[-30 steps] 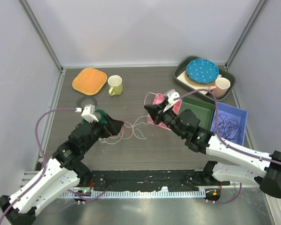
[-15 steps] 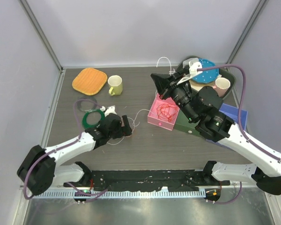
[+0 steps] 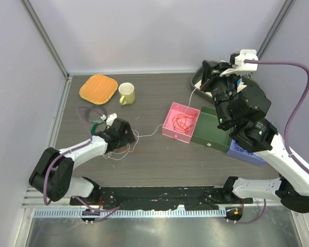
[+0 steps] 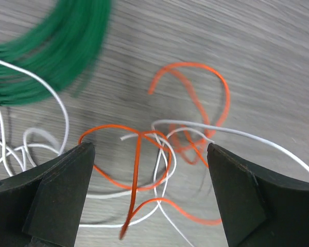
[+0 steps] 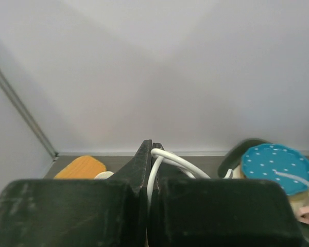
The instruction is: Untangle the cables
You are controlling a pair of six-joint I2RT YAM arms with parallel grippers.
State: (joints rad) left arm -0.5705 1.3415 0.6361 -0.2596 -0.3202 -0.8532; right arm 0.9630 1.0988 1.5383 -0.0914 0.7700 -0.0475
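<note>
Lab bench [image 3: 159, 164], panel-walled robot enclosure [image 3: 159, 36]

Left of the pink box [image 3: 175, 136] we see a yellow mug [image 3: 126, 93] and, farther left, an orange pad [image 3: 98, 88]; a green box [image 3: 210, 140] touches its right side.

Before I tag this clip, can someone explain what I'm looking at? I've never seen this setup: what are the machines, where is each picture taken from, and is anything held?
Two robot arms are bolted at the near edge of a table. The overhead picture looks down from behind them; the other two come from a camera on each wrist, looking along that arm's two-finger tool. The left tool is open, poised over a tangle of orange and white cables beside a green wire ring. The right tool is up in the air, shut on a white cable that appears to run down to that tangle. Elsewhere: a pink box with red cable inside, a green box, a yellow mug and an orange pad.
</note>
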